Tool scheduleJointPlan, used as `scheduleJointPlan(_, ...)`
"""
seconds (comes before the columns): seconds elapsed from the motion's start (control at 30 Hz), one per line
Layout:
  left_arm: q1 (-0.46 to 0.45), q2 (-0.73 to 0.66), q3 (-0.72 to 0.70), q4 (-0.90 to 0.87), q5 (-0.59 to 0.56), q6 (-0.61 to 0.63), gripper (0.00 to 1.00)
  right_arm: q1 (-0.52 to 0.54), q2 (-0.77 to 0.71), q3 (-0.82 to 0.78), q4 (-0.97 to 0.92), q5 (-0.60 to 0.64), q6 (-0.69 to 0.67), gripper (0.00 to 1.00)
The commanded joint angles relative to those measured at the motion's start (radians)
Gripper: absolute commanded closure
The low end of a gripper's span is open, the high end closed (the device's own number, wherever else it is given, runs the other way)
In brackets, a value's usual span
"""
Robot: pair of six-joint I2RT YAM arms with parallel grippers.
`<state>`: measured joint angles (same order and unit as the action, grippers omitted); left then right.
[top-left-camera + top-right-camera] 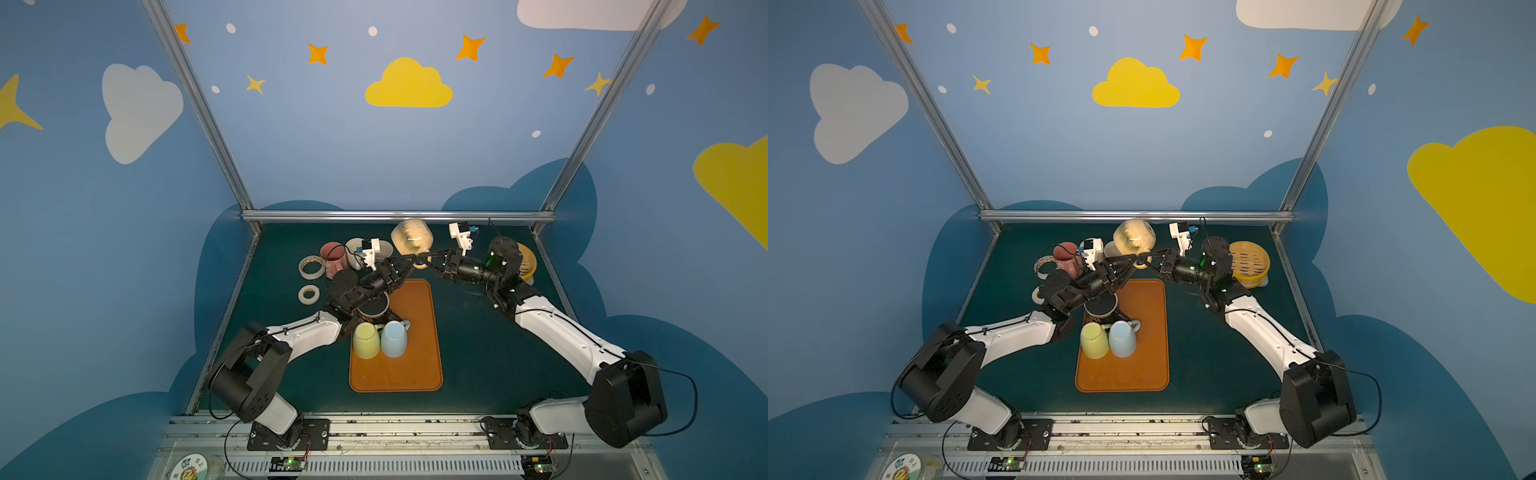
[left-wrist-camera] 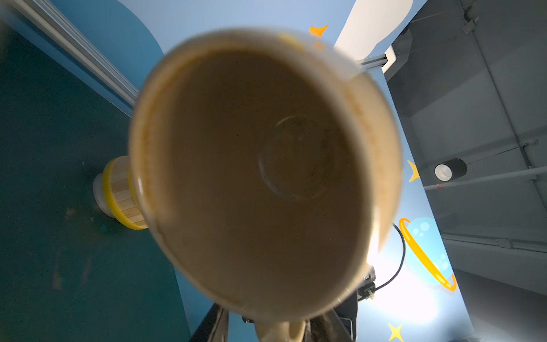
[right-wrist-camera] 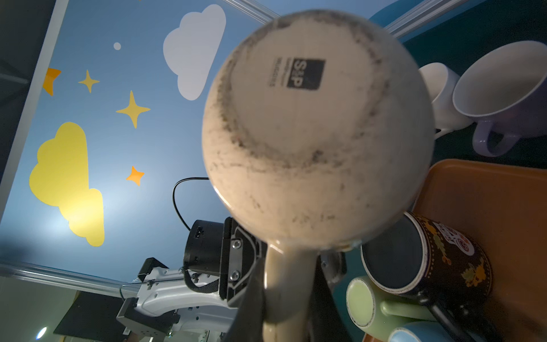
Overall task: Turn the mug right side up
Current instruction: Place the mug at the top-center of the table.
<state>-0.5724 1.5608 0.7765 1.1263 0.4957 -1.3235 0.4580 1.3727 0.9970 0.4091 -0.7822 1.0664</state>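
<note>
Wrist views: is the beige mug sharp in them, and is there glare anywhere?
Left wrist view: the mug has a blurred rim and dark inside; white glare washes the wall. Right wrist view: its outline is soft, yet the base label is legible.

Both arms extended inward, tools meeting tip to tip. Right tool (image 1: 426,257) clamped on mug (image 1: 411,237) handle; left tool (image 1: 409,262) jaws parted around it.

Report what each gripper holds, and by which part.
The right gripper holds the round cream ceramic mug aloft by its handle. The left gripper has its jaws around the same handle; whether it grips cannot be told.
</note>
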Motion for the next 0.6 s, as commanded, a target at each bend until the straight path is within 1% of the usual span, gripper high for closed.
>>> scheduleJointPlan(0.0, -0.008, 0.015, 0.023, 0.078, 0.005, -0.023, 0.57, 0.001, -0.015, 0.057, 0.167, -0.025, -0.001, 1.00)
scheduleJointPlan(0.07, -0.010, 0.022, 0.024, 0.089, 0.001, -0.026, 0.57, 0.003, -0.012, 0.052, 0.176, -0.028, 0.006, 1.00)
scheduleJointPlan(0.33, -0.015, 0.031, 0.039, 0.099, -0.007, -0.030, 0.65, 0.013, -0.013, 0.022, 0.189, -0.032, 0.017, 1.00)
scheduleJointPlan(0.57, -0.018, 0.035, 0.056, 0.103, -0.002, -0.031, 0.70, 0.030, -0.009, -0.004, 0.193, -0.031, 0.014, 1.00)
